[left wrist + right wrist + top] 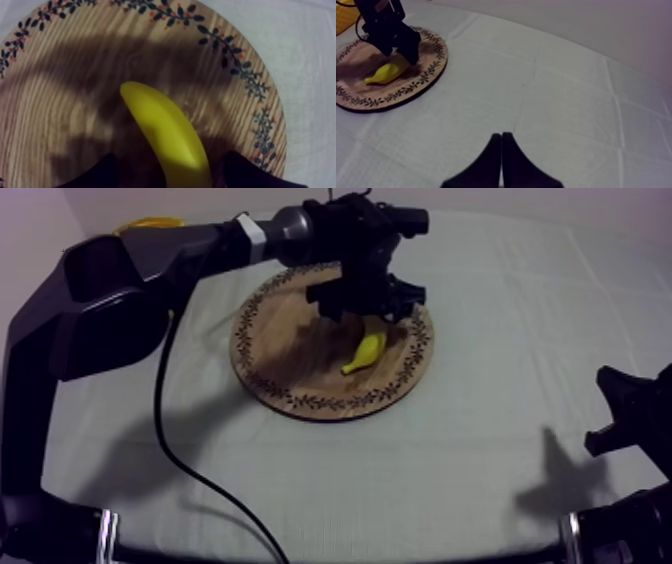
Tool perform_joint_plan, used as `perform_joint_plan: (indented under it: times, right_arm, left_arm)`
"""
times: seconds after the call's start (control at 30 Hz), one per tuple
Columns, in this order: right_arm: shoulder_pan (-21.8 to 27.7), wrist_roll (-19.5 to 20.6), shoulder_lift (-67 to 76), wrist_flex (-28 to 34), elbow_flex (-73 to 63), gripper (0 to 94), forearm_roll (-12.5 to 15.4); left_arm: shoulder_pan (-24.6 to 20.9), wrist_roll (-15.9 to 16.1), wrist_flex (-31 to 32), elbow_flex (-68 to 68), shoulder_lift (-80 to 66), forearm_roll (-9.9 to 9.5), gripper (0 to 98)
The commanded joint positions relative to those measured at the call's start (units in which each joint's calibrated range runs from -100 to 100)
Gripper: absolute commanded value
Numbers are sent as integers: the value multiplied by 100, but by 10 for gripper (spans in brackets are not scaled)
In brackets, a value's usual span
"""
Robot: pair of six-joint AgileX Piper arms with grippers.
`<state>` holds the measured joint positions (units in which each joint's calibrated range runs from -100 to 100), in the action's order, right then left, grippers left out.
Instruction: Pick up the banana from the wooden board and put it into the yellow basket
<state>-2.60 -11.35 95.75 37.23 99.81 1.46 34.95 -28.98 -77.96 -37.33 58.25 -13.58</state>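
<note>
The banana [365, 353] lies on the wooden board [290, 383], mid-frame from above, beneath the left gripper [368, 313]. The left wrist view reveals its fingers [100, 172] spread either side of it. The right gripper [502, 150] has its fingers pressed together over the tabletop [561, 100].

The worktop [470, 488] is covered by a grey-white cloth [561, 95] that lies flat and reaches the far edge, where a pale, plain wall [576, 20] rises behind it. Faint fold lines [533, 75] cross the cloth as a grid of straight creases, some running away toward the wall and others running across. In the top view, soft dark shadows [560, 478] fall on the cloth near the front at both sides.
</note>
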Motion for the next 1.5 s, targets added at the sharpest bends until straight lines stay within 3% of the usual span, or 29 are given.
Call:
perform_joint_plan:
  times: [0.0,0.13,0.43,0.7,1.13,1.47]
  right_arm:
    - [0,0,0,-5,-3,3,-2]
    - [0,0,0,-5,-3,3,-2]
    - [0,0,0,-5,-3,3,-2]
    - [0,0,0,-5,-3,3,-2]
    - [0,0,0,-5,-3,3,-2]
    - [0,0,0,-5,-3,3,-2]
  left_arm:
    - [4,47,10,-45,27,44,759]
    - [7,113,18,-147,88,103,731]
    - [10,366,124,-298,216,162,497]
    - [-1,523,128,-383,310,174,375]
    - [-114,713,134,-315,-138,242,254]
    - [-308,916,-9,542,-1750,278,228]
